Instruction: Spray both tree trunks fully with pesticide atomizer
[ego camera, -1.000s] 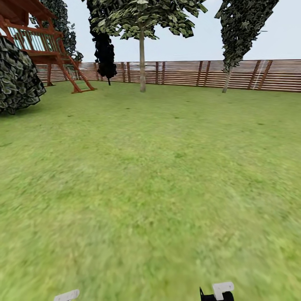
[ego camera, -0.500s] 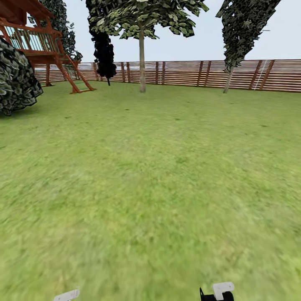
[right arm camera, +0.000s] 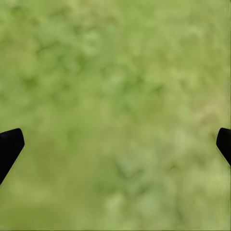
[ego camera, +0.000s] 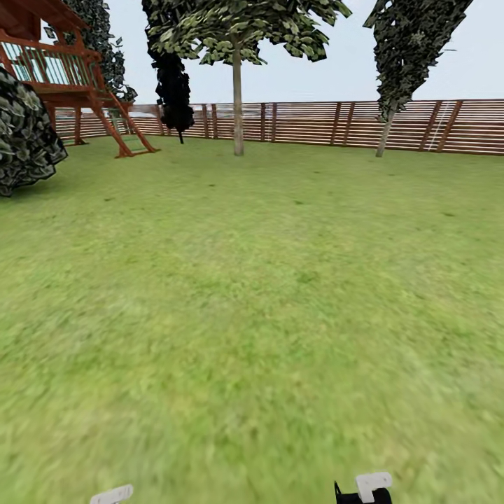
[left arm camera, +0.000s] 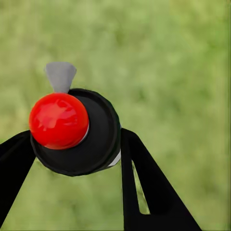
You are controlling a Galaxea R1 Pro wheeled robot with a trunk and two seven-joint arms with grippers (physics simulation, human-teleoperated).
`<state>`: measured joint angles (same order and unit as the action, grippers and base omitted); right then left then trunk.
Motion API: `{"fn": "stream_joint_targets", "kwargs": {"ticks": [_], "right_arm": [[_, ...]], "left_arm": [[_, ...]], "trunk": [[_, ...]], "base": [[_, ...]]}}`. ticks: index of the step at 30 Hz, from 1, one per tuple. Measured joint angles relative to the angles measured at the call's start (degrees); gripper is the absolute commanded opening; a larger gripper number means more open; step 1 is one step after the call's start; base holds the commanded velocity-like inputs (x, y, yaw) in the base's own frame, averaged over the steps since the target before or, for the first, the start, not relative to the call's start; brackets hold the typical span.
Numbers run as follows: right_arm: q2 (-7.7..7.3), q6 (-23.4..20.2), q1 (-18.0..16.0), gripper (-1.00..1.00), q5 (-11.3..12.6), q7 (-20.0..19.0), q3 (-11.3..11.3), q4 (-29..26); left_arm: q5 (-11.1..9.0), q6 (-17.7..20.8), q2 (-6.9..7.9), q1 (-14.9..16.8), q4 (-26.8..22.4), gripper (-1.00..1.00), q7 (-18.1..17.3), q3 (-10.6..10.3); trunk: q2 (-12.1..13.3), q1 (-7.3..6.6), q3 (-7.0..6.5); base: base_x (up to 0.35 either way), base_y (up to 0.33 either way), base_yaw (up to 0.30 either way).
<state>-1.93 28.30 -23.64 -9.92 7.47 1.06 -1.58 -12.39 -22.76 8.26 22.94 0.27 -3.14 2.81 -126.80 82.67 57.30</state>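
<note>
Camera edging forward since a second ago: play tower (ego camera: 66, 77) and dark bush (ego camera: 24, 140) sliding further toward the left edge.

Left gripper (left arm camera: 77, 159) is pinching the pesticide atomizer (left arm camera: 79, 132), black fingers (left arm camera: 149, 192) pressing against either side of its round black body, with its red knob and grey nozzle facing the wrist camera over blurred grass. Lawn (ego camera: 252, 315) is stretching ahead to the slatted fence (ego camera: 336, 124). One pale tree trunk (ego camera: 238, 105) is standing near the fence at centre, the other trunk (ego camera: 383, 138) leaning further right. Right gripper (right arm camera: 115, 144) is hanging spread wide over the grass, holding nothing.
</note>
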Motion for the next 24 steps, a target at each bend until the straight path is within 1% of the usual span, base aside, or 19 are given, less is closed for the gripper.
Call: {"fn": "stream_joint_targets", "kwargs": {"ticks": [24], "right_arm": [[0.0,0.0,0.0,1.0,0.0,0.0,0.0,0.0]], "left_arm": [[0.0,0.0,0.0,0.0,0.0,-1.0,0.0,0.0]], "trunk": [[0.0,0.0,0.0]], "base": [[0.339,0.0,0.0]]}}
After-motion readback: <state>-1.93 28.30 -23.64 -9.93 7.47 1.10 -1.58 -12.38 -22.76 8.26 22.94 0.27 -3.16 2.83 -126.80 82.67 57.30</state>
